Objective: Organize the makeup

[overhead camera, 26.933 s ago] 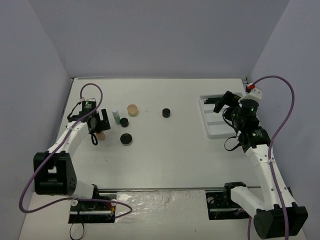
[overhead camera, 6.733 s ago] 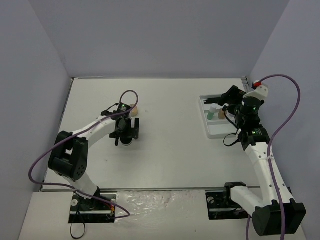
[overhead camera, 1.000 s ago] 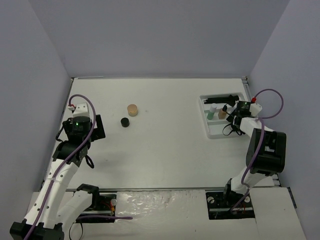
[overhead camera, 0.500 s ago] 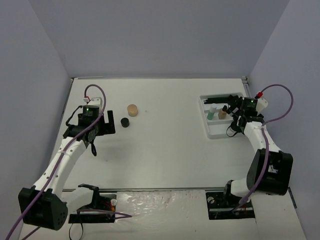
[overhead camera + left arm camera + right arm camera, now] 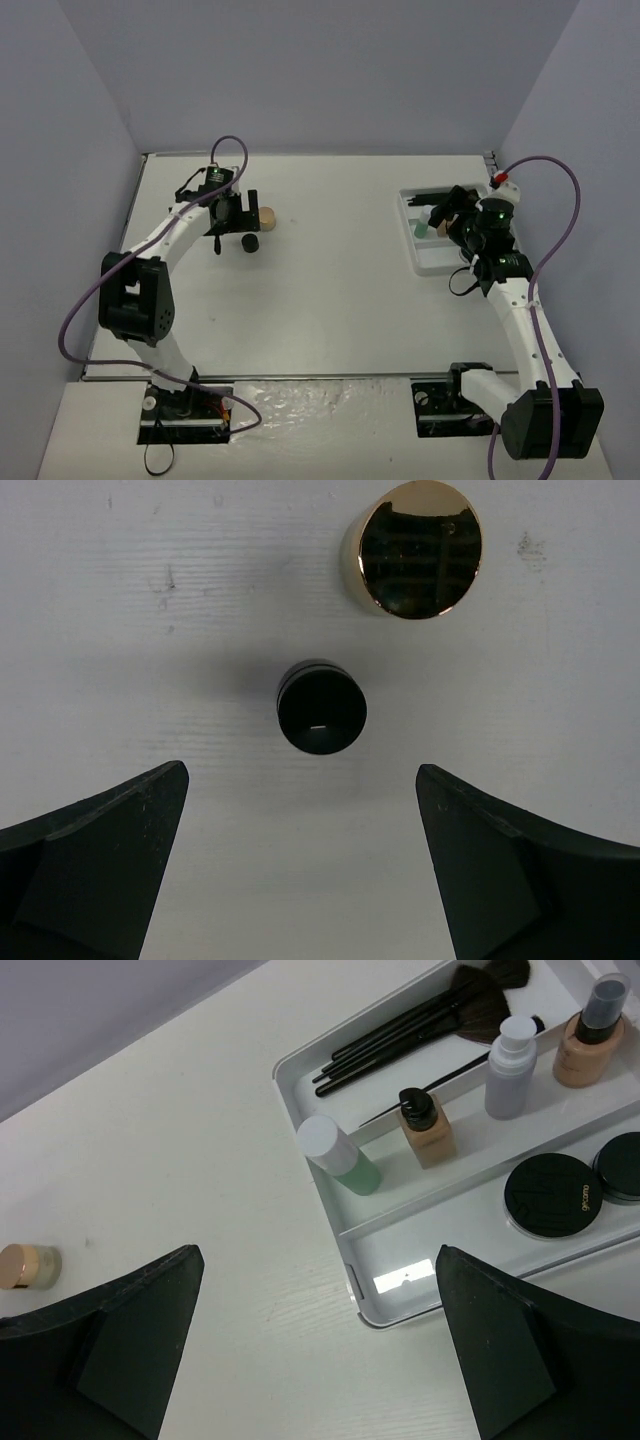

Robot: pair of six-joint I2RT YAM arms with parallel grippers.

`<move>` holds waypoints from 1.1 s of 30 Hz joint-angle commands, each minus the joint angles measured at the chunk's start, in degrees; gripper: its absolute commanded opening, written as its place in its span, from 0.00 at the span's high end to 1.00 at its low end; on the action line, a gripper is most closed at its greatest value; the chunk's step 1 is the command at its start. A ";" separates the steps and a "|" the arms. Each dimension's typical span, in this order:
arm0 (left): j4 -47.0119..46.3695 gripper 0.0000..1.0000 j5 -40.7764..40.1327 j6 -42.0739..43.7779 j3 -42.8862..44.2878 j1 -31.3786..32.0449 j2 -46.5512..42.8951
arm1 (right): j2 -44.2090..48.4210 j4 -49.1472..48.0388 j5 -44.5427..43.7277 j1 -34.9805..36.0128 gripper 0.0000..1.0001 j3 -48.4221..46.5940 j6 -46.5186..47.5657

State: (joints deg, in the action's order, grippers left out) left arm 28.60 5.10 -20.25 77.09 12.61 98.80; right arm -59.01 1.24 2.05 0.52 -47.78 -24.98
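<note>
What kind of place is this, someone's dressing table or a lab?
Most likely a robotics lab test cell, not a home. It's a bare white table boxed in by plain lavender walls, with the left arm and right arm bolted at its near edge.

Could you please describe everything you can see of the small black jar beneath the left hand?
The small black jar is round, glossy and dark, and looks closed. It stands upright on the white table, apart from the gold-topped jar. The left hand hangs open above it and touches nothing.
</note>
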 commanded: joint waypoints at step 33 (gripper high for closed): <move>5.36 0.90 -4.69 -2.40 20.24 25.77 17.36 | 5.83 -1.86 2.03 5.26 0.00 3.07 6.69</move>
State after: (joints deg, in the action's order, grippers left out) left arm 34.06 -0.87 -21.92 91.06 31.83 117.19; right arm -54.11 2.39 3.49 4.58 -43.90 -20.21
